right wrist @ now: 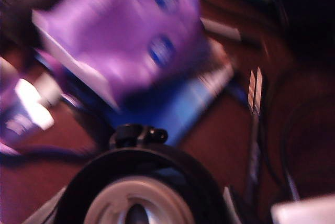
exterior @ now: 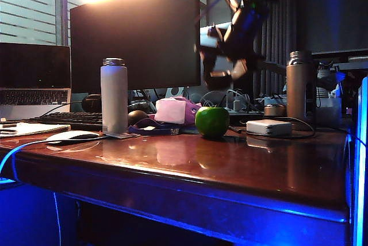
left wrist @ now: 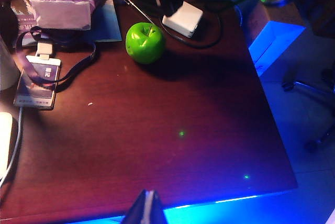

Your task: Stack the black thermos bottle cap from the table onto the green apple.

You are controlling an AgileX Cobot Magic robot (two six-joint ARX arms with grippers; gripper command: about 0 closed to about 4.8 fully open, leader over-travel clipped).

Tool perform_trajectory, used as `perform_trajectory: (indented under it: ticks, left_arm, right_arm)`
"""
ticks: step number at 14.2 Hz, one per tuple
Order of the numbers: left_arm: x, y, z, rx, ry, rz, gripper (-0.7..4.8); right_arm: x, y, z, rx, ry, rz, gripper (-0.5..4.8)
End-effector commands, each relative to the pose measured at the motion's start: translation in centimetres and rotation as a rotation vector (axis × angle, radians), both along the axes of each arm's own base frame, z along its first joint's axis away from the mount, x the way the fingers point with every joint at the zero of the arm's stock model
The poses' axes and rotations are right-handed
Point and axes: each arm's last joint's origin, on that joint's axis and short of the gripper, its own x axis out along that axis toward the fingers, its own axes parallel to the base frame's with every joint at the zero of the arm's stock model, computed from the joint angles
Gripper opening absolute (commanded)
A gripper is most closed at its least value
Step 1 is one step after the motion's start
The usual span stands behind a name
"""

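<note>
Black thermos bottle cap [right wrist: 137, 192] sits gripped in right gripper [exterior: 229, 72] — raised above glossy table [exterior: 230, 165]; left gripper [left wrist: 148, 209] unclear.

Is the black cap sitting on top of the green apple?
No, the green apple has nothing on its top; the black thermos bottle cap is up in the right tool.

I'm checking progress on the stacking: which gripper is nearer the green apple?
Right. The right gripper, holding the black thermos bottle cap, hangs in the air above the green apple. The left gripper sits back over the table's front edge, well short of it.
</note>
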Motion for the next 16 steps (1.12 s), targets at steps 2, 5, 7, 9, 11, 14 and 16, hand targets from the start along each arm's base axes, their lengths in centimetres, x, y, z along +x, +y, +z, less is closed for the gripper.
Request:
perform_trajectory:
  ticks: [2, 5, 7, 9, 11, 14, 16]
  left_arm:
    - [-0.1, 0.0, 0.2, -0.007, -0.006, -0.004, -0.04]
    - [-0.2, 0.0, 0.2, -0.007, -0.002, -0.004, -0.04]
    - [-0.2, 0.0, 0.2, -0.006, 0.002, -0.004, -0.03]
    - [-0.2, 0.0, 0.2, -0.006, 0.002, -0.004, -0.04]
    - [-0.2, 0.0, 0.2, -0.006, 0.002, -0.004, -0.04]
    - [-0.2, 0.0, 0.2, -0.006, 0.001, -0.005, -0.04]
    - [-0.2, 0.0, 0.2, -0.006, 0.001, -0.005, -0.04]
  right_arm:
    - [-0.1, 0.1, 1.5, 0.020, -0.031, 0.036, 3.36]
    - [-0.1, 0.2, 0.6, 0.006, 0.018, 0.046, 3.36]
    - [-0.1, 0.2, 0.1, -0.001, 0.042, 0.048, 3.36]
    - [0.0, 0.3, -0.2, -0.003, 0.051, 0.050, 3.36]
    - [0.2, 0.3, -0.9, -0.007, 0.073, 0.053, 3.36]
    - [0.4, 0.4, -1.7, -0.022, 0.091, 0.060, 3.36]
    - [0.4, 0.4, -1.7, -0.020, 0.084, 0.061, 3.36]
